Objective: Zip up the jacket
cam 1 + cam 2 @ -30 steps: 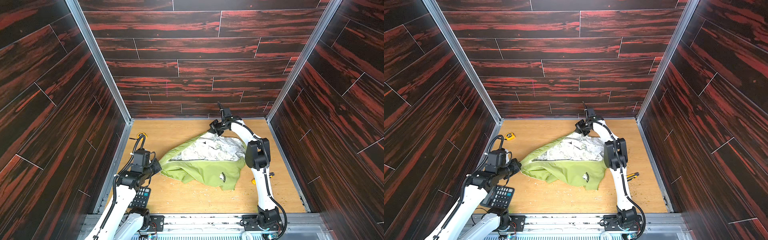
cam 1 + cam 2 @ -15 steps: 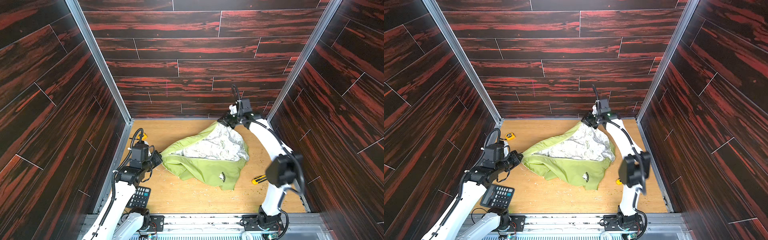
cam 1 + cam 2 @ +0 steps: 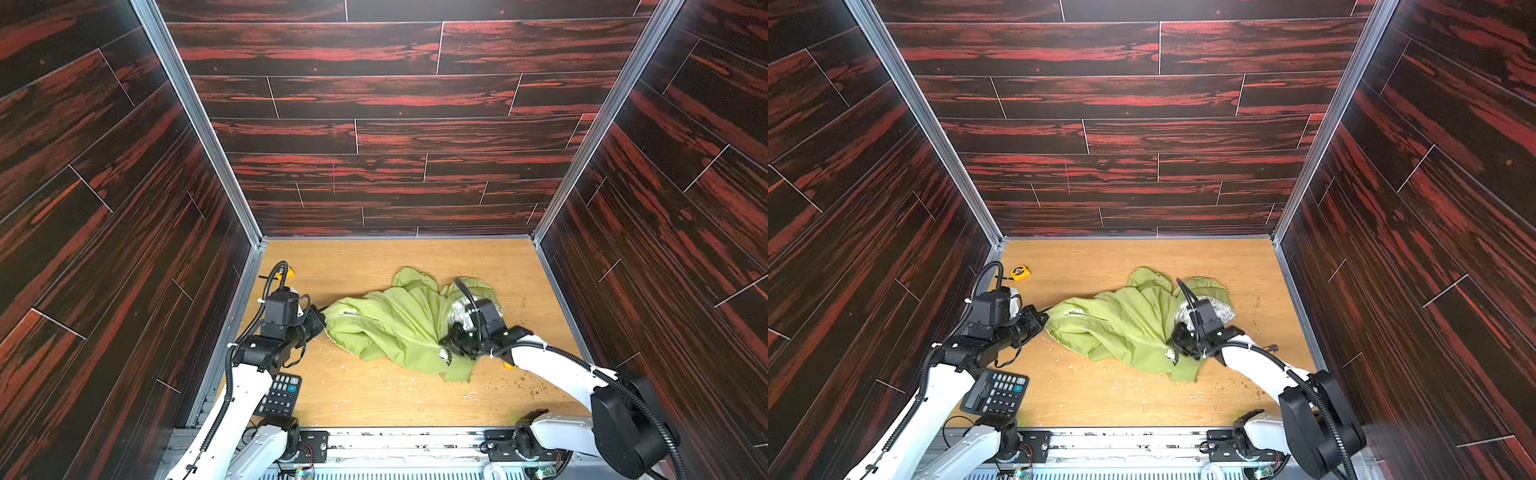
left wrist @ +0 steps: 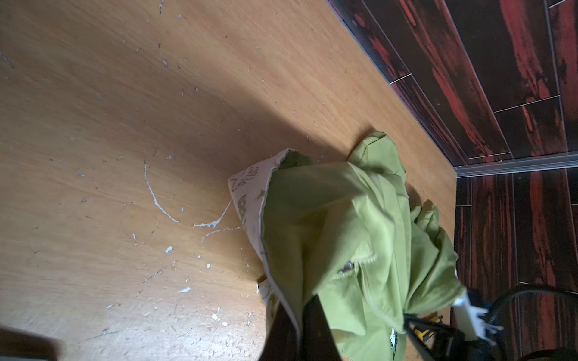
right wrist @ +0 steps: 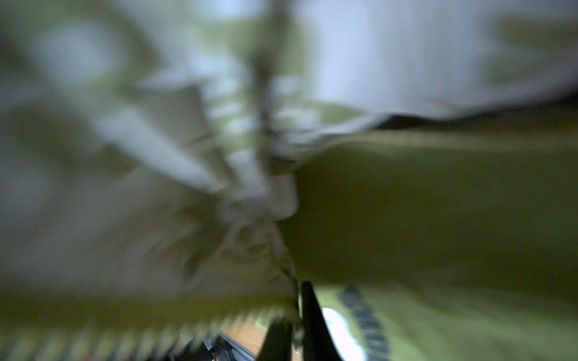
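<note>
Left fingers [image 4: 317, 331], right fingers [image 5: 311, 325], seemingly both on one jacket [image 3: 395, 328].

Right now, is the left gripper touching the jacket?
Touching. In the left wrist view the edge of the jacket runs between the dark fingers of the left gripper, pinched with no gap.
</note>
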`<state>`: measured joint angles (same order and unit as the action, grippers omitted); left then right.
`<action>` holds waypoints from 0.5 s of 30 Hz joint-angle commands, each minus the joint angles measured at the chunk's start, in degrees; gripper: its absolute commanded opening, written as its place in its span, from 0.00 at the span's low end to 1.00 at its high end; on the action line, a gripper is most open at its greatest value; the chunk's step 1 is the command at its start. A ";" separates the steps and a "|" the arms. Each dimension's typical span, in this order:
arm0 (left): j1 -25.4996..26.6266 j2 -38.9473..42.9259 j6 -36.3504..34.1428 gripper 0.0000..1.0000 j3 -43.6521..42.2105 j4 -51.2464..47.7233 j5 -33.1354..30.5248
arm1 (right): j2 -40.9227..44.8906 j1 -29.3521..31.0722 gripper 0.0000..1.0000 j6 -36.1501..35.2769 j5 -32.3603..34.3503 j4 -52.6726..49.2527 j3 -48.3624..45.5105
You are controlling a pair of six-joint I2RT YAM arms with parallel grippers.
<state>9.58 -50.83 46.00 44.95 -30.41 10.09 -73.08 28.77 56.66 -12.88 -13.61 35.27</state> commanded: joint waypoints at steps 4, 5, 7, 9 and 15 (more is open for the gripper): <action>-0.39 1.58 0.31 0.00 -0.94 -0.01 -0.15 | 8.20 -0.55 0.42 -0.93 5.59 -3.64 7.18; -0.28 1.85 0.33 0.00 -1.08 -0.12 -0.18 | 8.45 -1.03 0.45 -1.43 6.33 -5.53 8.75; -0.35 2.59 0.45 0.00 -1.41 -0.13 -0.16 | 8.27 -2.16 0.48 -1.96 7.72 -9.59 11.83; -0.36 3.31 0.58 0.00 -1.83 -0.29 -0.29 | 8.11 -2.82 0.49 -2.90 9.18 -12.70 14.67; -0.35 4.93 1.24 0.00 -2.81 -0.38 -0.16 | 3.79 -6.14 0.54 -4.90 10.19 -18.71 19.96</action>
<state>9.52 -47.13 46.78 42.98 -30.48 10.09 -66.67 24.18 53.10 -4.40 -26.13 53.84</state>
